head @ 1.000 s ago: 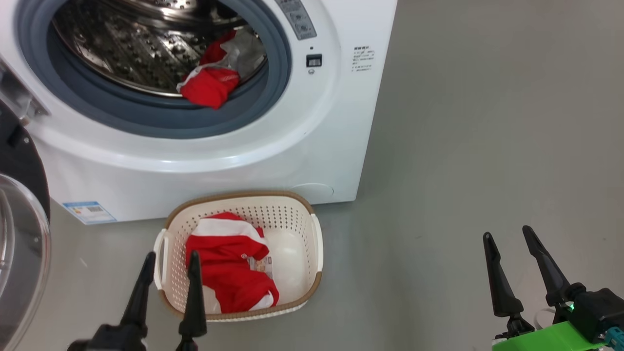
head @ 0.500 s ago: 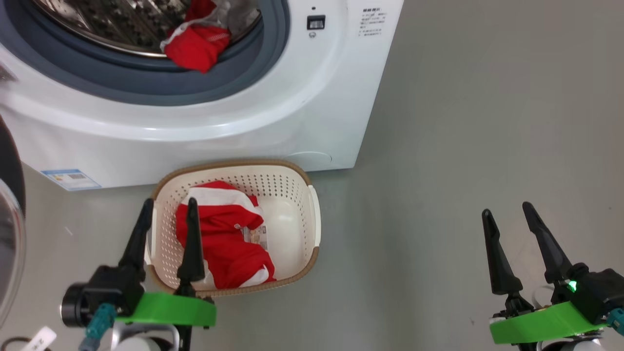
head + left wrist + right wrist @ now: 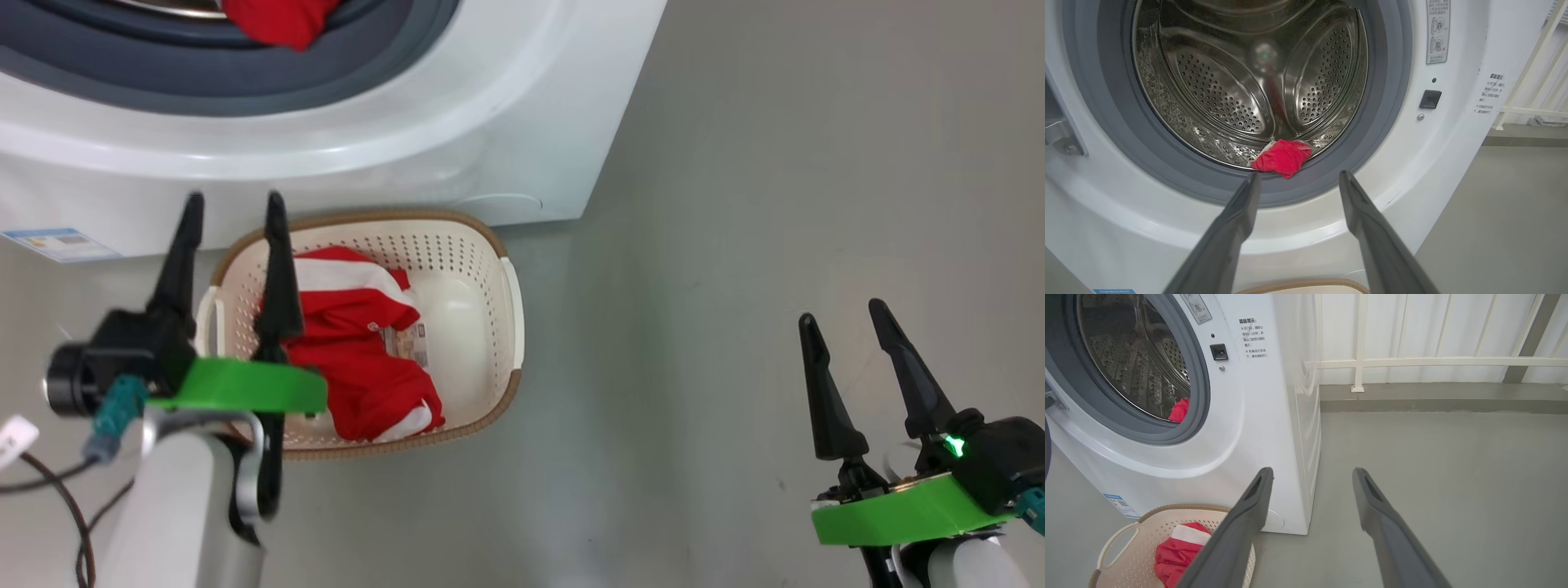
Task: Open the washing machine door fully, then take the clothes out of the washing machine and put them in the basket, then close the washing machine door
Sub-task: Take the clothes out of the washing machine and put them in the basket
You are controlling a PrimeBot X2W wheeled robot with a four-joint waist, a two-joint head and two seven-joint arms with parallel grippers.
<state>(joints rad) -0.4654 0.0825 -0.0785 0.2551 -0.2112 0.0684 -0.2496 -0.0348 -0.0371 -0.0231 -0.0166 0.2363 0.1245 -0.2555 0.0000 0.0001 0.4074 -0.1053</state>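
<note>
My left pincer (image 3: 235,202) is spread wide and empty, out in front of the washing machine (image 3: 343,155) with its fingers aimed at the lower edge of the opening. My right pincer (image 3: 842,314) is spread just as wide, also empty, off past the washing machine's right front corner.

One lot of the clothes (image 3: 359,359) lies in the basket (image 3: 500,269), which is parked at the foot of the washing machine's front. The red garment (image 3: 1282,157) I'm after sits at the bottom front of the drum (image 3: 1220,94).

The trouble spots as I see them: it's right against the rubber ring (image 3: 1372,143), so a low reach could nip the ring along with the cloth. A shallow pinch on one fold could slip and drop it short of the basket. A blunt push could shove it deeper in.

The garment is bunched, with its long axis running side to side along the washing machine's lip. One corner droops outward over the ring, toward me.
</note>
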